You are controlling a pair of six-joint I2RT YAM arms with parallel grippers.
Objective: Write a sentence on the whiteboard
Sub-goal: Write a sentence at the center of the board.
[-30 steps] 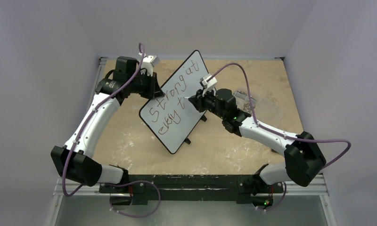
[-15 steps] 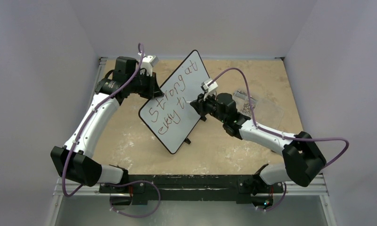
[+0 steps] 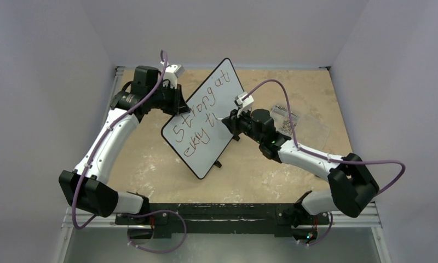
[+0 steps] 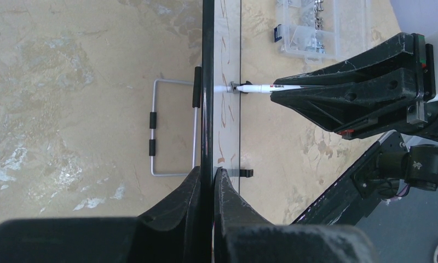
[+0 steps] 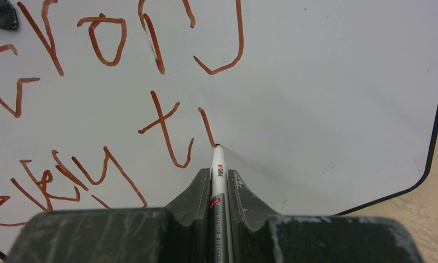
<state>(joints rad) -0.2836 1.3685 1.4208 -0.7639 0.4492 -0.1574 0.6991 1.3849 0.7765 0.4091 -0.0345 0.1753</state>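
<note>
Shows a whiteboard [image 3: 206,118] standing on edge near the middle of a tan table [image 3: 151,170], turned diagonally, with one end toward the far edge. Propped from behind by a wire stand [image 4: 170,131].

Clamped at the rim by the left claw [image 4: 211,174], on the side facing the table's left edge, fingers shut on either face of the thin black rim.

Carries the sentence [image 3: 197,121] in slanted reddish-brown handwriting. Upper line reads roughly "Strong at". Lower line reads roughly "eky t", followed by one short single stroke.

On the side facing the table's right edge, the right claw [image 5: 218,176], closed tight around a slim white marker [image 5: 217,163]. Marker tip touching the white surface at the lower end of that last short stroke.

Beyond the right arm, toward the table's right edge, a clear plastic box [image 4: 321,27] of small metal bits, set apart from the whiteboard.
</note>
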